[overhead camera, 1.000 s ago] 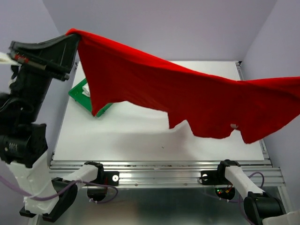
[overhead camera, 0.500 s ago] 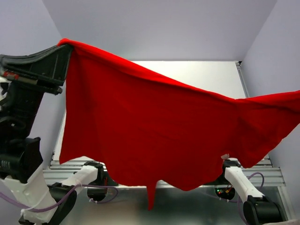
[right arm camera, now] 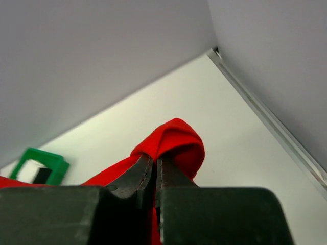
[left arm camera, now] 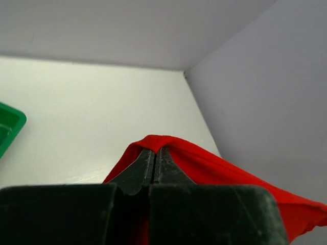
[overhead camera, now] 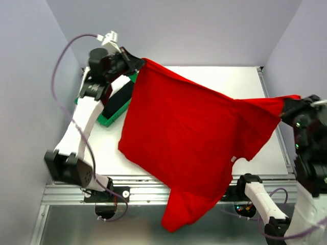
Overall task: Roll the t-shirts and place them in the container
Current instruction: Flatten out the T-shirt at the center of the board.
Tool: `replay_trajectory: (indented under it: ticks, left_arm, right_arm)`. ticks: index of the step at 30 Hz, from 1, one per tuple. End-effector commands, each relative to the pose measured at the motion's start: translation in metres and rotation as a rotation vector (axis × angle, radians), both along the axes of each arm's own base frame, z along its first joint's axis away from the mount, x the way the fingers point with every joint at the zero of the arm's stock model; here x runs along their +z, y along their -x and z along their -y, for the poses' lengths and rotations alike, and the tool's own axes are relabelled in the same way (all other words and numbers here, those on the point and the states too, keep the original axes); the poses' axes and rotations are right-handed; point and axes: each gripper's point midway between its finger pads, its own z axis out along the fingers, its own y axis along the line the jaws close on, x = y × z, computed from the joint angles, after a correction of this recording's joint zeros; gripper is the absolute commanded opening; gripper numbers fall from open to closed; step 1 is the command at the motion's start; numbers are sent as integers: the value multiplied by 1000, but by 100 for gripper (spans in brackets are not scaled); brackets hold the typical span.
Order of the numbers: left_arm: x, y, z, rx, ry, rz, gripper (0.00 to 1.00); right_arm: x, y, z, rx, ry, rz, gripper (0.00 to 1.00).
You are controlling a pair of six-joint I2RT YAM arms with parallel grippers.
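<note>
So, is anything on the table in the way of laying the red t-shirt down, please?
Only the green tray at the table's far-left edge, beside the left gripper's corner. The red t-shirt hides the table's middle.

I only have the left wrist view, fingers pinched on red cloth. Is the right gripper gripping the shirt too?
Observer: Yes, the right gripper is shut on a bunched fold of the bright red cloth t-shirt.
Operator: Is it lying flat?
Observer: No, it hangs from its two held ends, and its lower part drapes past the near edge of the white table.
Operator: Anything in the green tray?
Observer: A black item lies in the green plastic tray; I cannot tell what it is.
</note>
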Motion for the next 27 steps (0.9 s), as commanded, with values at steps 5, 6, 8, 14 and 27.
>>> replay_trajectory:
  ticks: [5,6,8,14,27]
  left_arm:
    - [-100,-111,58,-38,-42,-91,0]
    - [-102,-125,65,-38,-41,-83,0]
    - [-163,-161,79,-19,-78,-175,0]
    - [-221,-229,103,-19,-89,-236,0]
    - [-240,-272,117,-40,-31,-167,0]
  right_arm:
    - [-119,-113,28,-139,2,-281,1]
    - [-143,-125,32,-157,14,-332,1]
    - [-170,-157,37,-176,26,-394,1]
    - [-233,-212,60,-276,113,-523,1]
    - [-328,-275,82,-334,130,-722,1]
